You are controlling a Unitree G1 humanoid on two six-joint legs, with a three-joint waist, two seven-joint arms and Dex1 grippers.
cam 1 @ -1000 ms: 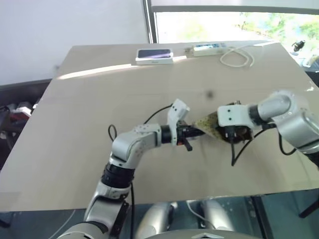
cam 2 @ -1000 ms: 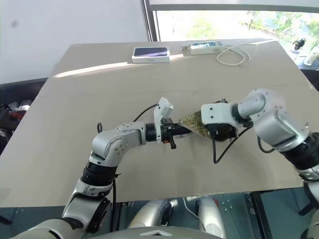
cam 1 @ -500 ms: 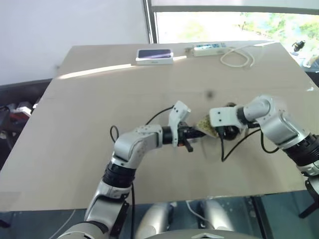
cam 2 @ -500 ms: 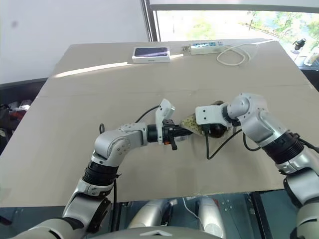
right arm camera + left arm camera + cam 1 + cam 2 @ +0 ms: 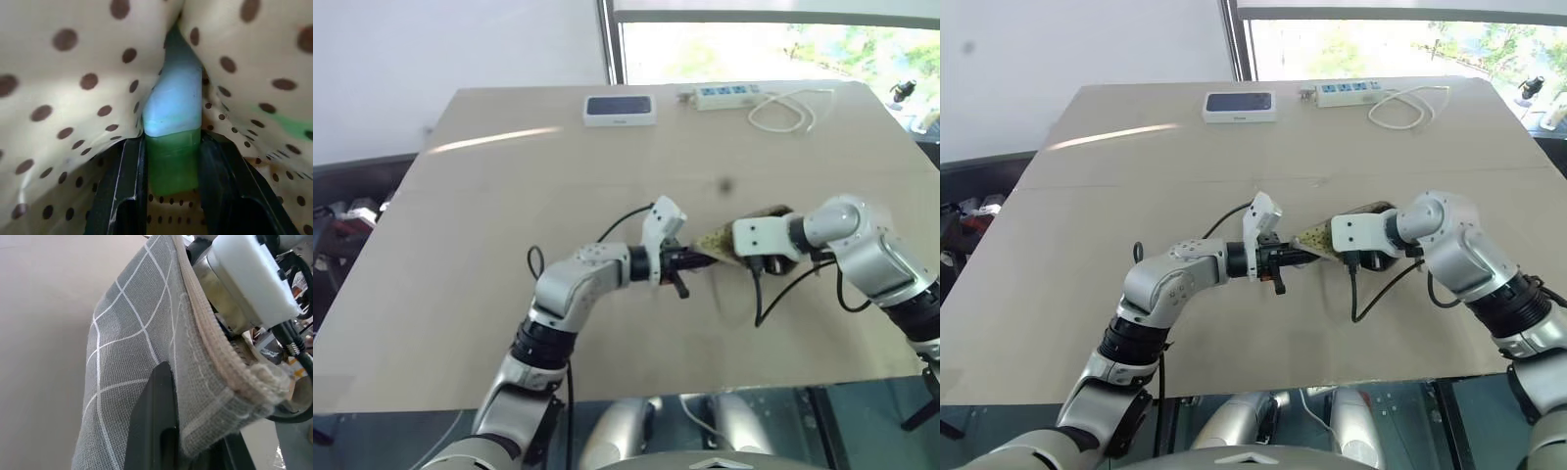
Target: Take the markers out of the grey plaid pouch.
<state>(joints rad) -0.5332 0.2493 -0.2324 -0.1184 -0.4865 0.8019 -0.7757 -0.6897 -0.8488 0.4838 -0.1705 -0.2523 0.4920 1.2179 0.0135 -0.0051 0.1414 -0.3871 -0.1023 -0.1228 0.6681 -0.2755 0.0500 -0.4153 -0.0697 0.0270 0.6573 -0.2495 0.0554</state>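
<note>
The grey plaid pouch [image 5: 128, 350] hangs above the table between my two hands, its dotted tan lining [image 5: 717, 239] showing at the open mouth. My left gripper [image 5: 195, 445] is shut on the pouch's zip-edged corner, one black finger [image 5: 155, 423] pressed against the plaid cloth. My right gripper [image 5: 173, 171] is inside the pouch, shut on a pale lime-green marker [image 5: 172, 127] that stands between its two black fingers [image 5: 122, 191]. From outside, the right hand's white wrist block [image 5: 760, 235] sits at the pouch's mouth. The red marker is hidden.
A white-edged box with a dark top [image 5: 620, 109] lies at the table's far side. Beside it are a white power strip [image 5: 724, 95] and a coiled white cable [image 5: 784, 114]. Black cables hang from both wrists. The beige table [image 5: 489, 215] stretches wide around the hands.
My right forearm has swung and its elbow has dropped, while the hand stays at the pouch's mouth. The left gripper still holds the pouch in the same place. The view has barely shifted.
</note>
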